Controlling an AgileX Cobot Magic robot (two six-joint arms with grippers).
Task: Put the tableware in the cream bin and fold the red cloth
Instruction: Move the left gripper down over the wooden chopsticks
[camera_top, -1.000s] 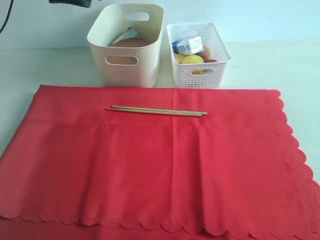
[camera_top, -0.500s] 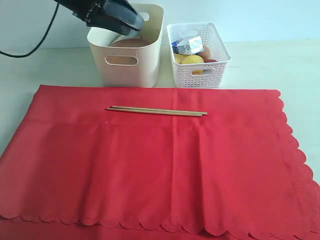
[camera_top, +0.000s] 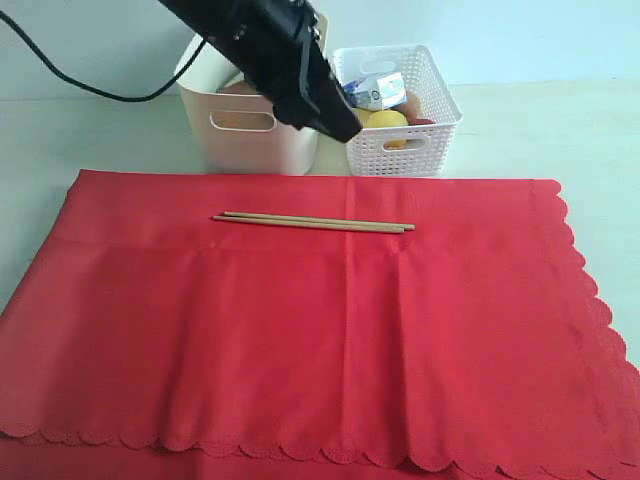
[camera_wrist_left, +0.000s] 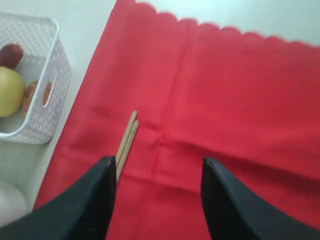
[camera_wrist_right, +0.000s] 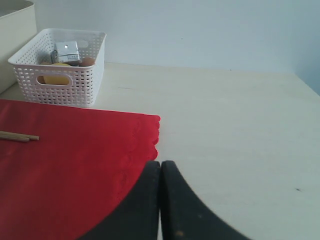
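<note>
Two thin wooden chopsticks (camera_top: 312, 222) lie side by side on the red cloth (camera_top: 300, 330), near its far edge. The cloth is spread flat with scalloped edges. My left gripper (camera_top: 342, 128) hangs in the air in front of the cream bin (camera_top: 245, 135), above and behind the chopsticks. In the left wrist view the left gripper (camera_wrist_left: 157, 164) is open and empty, with the chopsticks (camera_wrist_left: 127, 142) just beyond one fingertip (camera_wrist_left: 106, 167). The arm hides most of the bin's inside. My right gripper (camera_wrist_right: 160, 164) is shut and empty, raised beside the cloth's right edge (camera_wrist_right: 150, 135).
A white lattice basket (camera_top: 425, 130) stands right of the cream bin, holding a lemon (camera_top: 385, 120), a milk carton (camera_top: 375, 90) and other food. The left arm's black cable (camera_top: 90, 85) trails off to the left. Pale tabletop (camera_wrist_right: 235, 130) lies right of the cloth.
The left arm has swung in from the upper left, over the cream bin, down and to the right toward the chopsticks. The cloth, chopsticks and bins have not moved.
</note>
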